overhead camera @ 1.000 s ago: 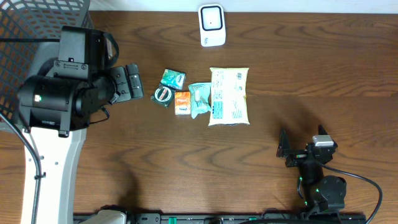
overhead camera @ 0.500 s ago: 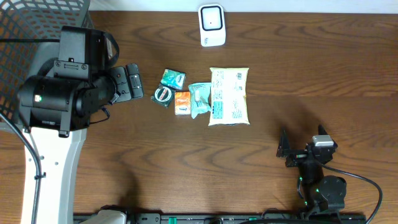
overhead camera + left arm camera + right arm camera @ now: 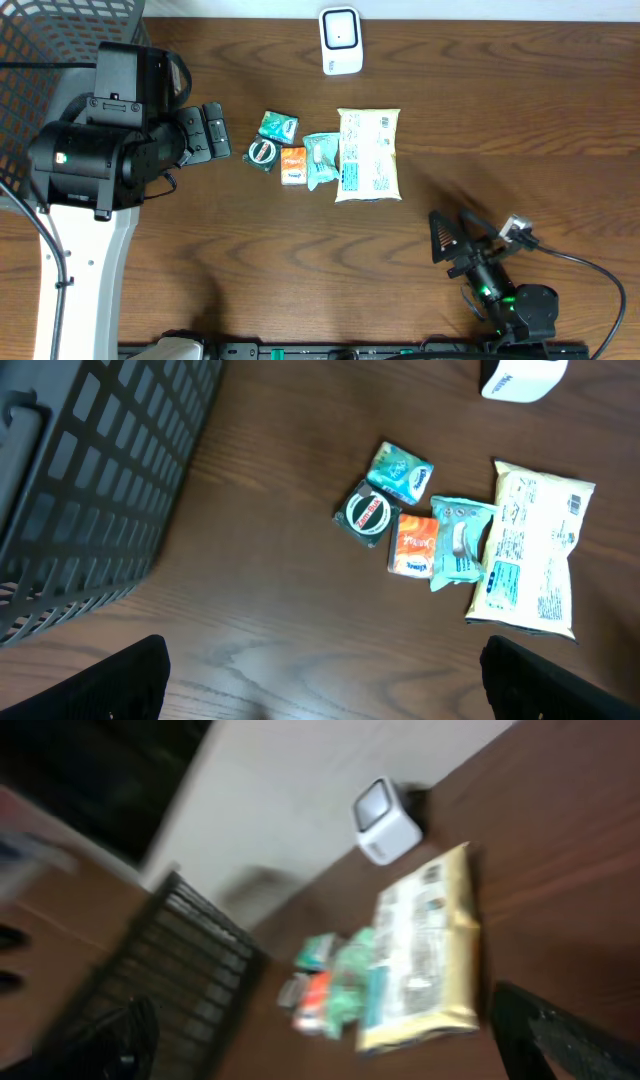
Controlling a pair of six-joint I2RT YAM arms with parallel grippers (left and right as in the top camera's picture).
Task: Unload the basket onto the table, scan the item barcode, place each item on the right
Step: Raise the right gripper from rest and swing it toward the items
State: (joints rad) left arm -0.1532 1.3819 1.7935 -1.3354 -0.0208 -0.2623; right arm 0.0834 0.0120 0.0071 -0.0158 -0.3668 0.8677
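Gripping the pale packet (image 3: 368, 155) by its edges should suit the right gripper (image 3: 447, 248) — like the left gripper (image 3: 215, 132), spread wide, empty.

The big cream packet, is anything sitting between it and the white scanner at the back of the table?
Nothing visible. Only bare table lies between the cream packet and the white scanner. The small packets sit beside the cream one, on the side toward the basket, off that path.
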